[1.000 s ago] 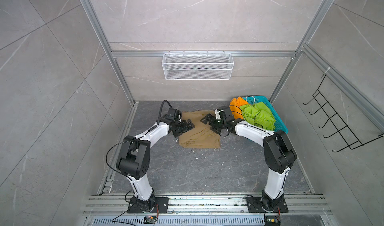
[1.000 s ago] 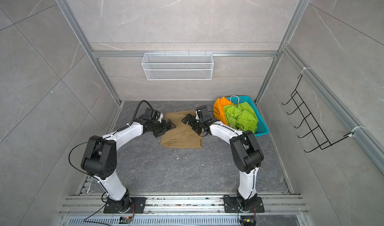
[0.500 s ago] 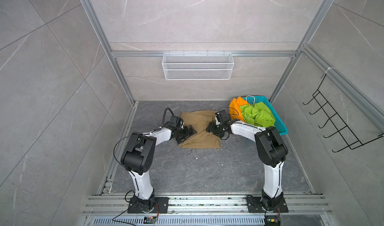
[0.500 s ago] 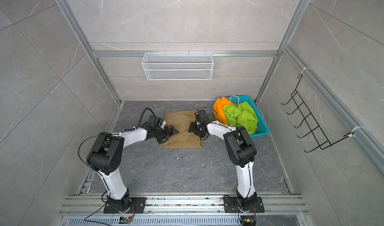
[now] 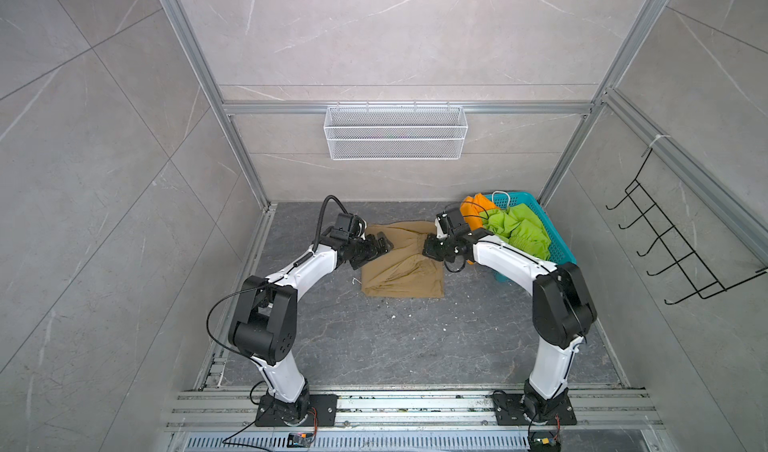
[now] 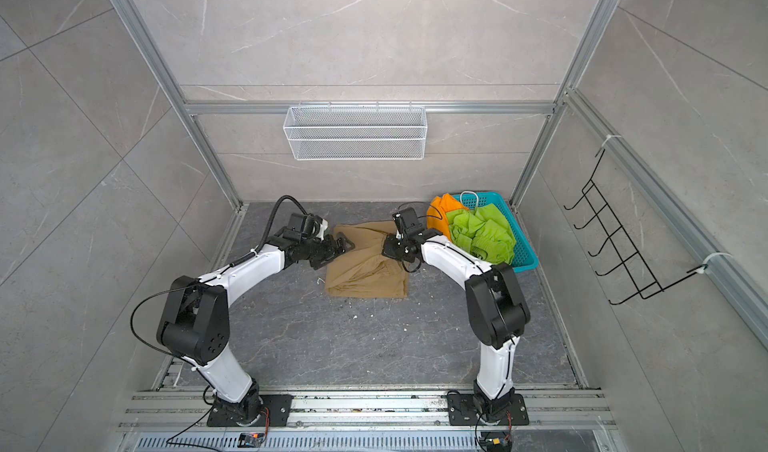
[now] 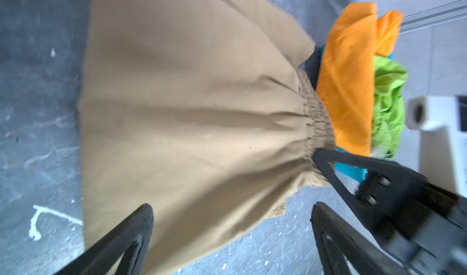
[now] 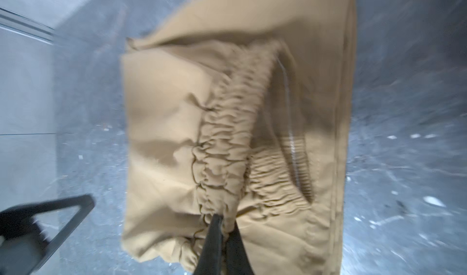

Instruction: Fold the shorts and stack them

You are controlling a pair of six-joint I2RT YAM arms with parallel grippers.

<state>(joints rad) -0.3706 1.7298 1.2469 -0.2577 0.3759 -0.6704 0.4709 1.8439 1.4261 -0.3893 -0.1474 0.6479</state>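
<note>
right tool (image 8: 223, 222) clamps khaki shorts (image 8: 164, 134) by the waistband — left tool (image 7: 231, 208) gapes wide; wrist views blurred.

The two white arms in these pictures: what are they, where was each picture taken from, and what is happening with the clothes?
They are two robot arms fixed to a rail, each ending in a pincer-like tool. Two pictures look down from overhead cameras set side by side; the two close-ups come from a camera on each wrist. On the grey floor lie khaki shorts. The right tool is shut on their gathered waistband; the left tool is open over their other side, gripping nothing yet. A teal basket at the back right holds green shorts and orange shorts, heaped unfolded.
</note>
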